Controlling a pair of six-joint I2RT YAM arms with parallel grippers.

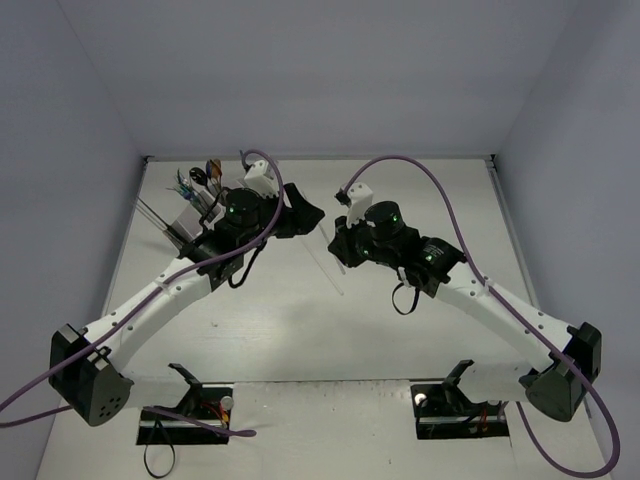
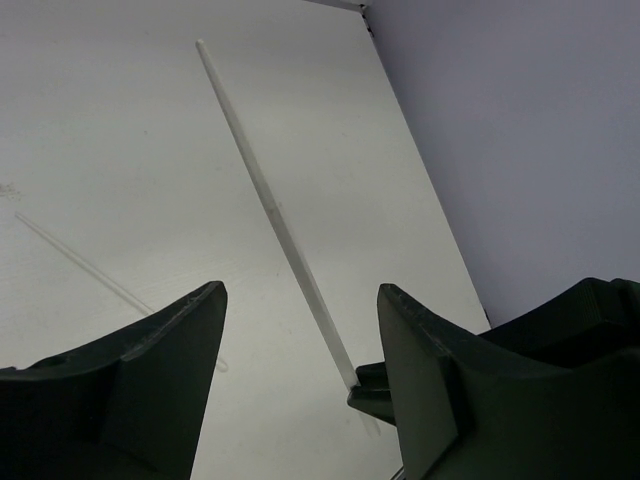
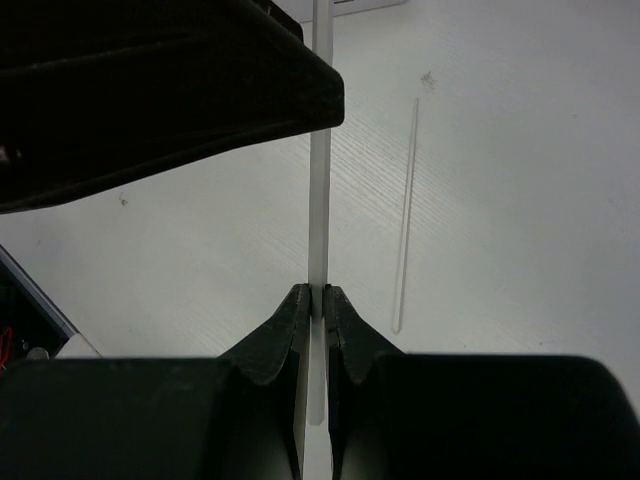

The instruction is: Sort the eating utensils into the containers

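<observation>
While right gripper clamps white stick, left gripper spread, near its tip

- Left arm: white links with rows of small dark holes; black joint housings; black base block.
- Right arm: matching white links, black joints, round black wrist motor.
- Purple cables: thin, one per arm.
- Green lights: near each wrist.
- Left gripper, right gripper: matte black, wedge-shaped fingers.

A white table sits between pale, perhaps bluish walls.
</observation>
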